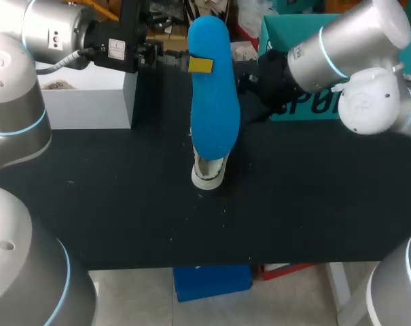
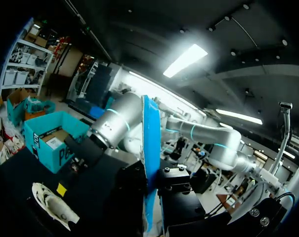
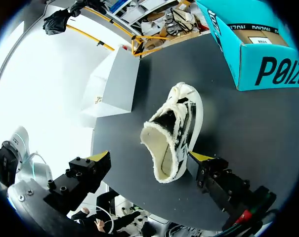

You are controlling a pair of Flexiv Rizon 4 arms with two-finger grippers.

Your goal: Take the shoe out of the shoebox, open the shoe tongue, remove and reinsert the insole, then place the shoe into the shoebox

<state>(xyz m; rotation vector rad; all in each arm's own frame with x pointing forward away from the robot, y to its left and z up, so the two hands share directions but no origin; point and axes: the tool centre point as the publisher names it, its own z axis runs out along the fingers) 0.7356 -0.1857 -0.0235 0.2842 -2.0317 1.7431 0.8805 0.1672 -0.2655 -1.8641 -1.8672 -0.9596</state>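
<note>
**Bench** [image 1: 110, 204]: black top, carrying the shoe and both boxes.

**Shoe** [image 1: 210, 173]: white with dark panels and a frayed collar. It rests on the bench near the middle, outside the shoebox. The collar gapes open, and the cream inside shows in the right wrist view [image 3: 171, 133].

**Insole** [image 1: 215, 88]: bright blue, out of the shoe and held in the air above it. Its flat face is turned to the head camera. In the left wrist view it appears edge-on [image 2: 150, 163].

**Left end effector** [image 1: 200, 64]: clenched on the insole near its upper end, one yellow tip lying on the blue face.

**Right end effector** [image 3: 150, 158]: released, fingers spread wide with nothing between them. One finger [image 3: 100, 157] stands well apart from the shoe. The other [image 3: 201, 157] is just beside the shoe's side, but contact cannot be told from this angle.

**Shoebox** [image 1: 287, 34]: teal, open, at the far right of the bench behind the right arm. It is well apart from the shoe [image 3: 258, 59].

**White box** [image 1: 90, 95]: at the far left of the bench, under the left arm.
</note>
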